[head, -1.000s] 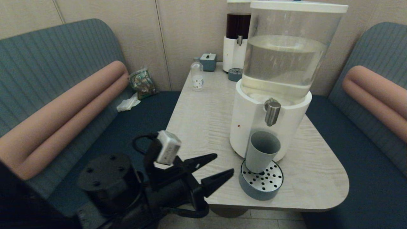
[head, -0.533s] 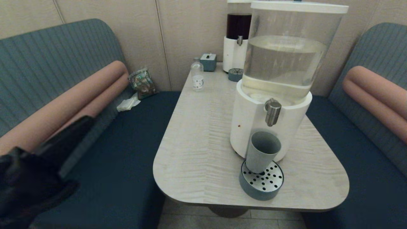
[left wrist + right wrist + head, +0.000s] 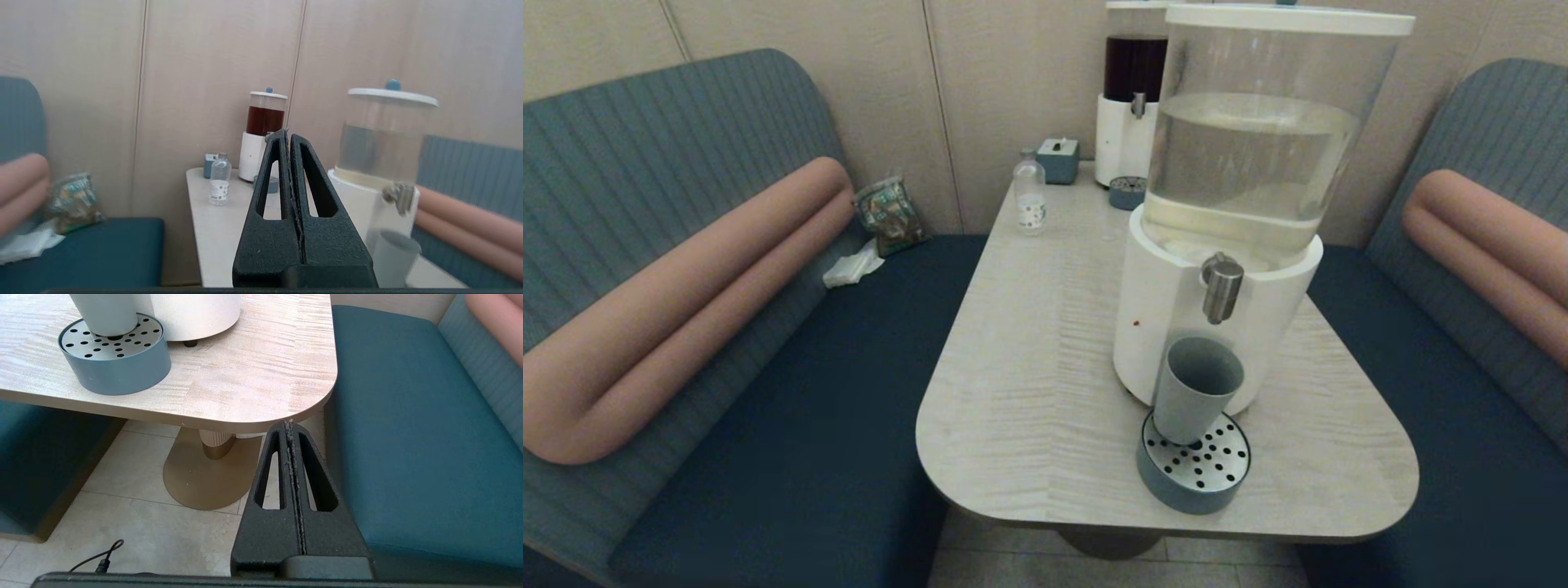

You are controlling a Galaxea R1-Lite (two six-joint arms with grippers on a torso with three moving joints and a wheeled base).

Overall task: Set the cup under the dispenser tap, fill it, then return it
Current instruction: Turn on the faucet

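The grey-blue cup (image 3: 1196, 388) stands upright on the round perforated drip tray (image 3: 1201, 469), directly below the steel dispenser tap (image 3: 1223, 286) of the big white-based dispenser (image 3: 1176, 327) with pale liquid. No arm shows in the head view. My left gripper (image 3: 289, 134) is shut with nothing in it, drawn back to the left of the table, with the cup (image 3: 392, 257) and tap (image 3: 398, 195) ahead of it. My right gripper (image 3: 289, 424) is shut and empty, low beside the table's near right corner, with the drip tray (image 3: 118, 359) in its view.
A small clear bottle (image 3: 1030, 196), a small blue box (image 3: 1058, 158) and the dark-red-liquid dispenser (image 3: 1131, 106) with its own drip tray (image 3: 1127, 192) stand at the table's far end. Teal benches flank the table (image 3: 1029, 367). A packet (image 3: 890, 214) lies on the left bench.
My left arm, which reached open-fingered near the table's front edge, has swung off to the left and left the head view. The cup has stayed on the drip tray.
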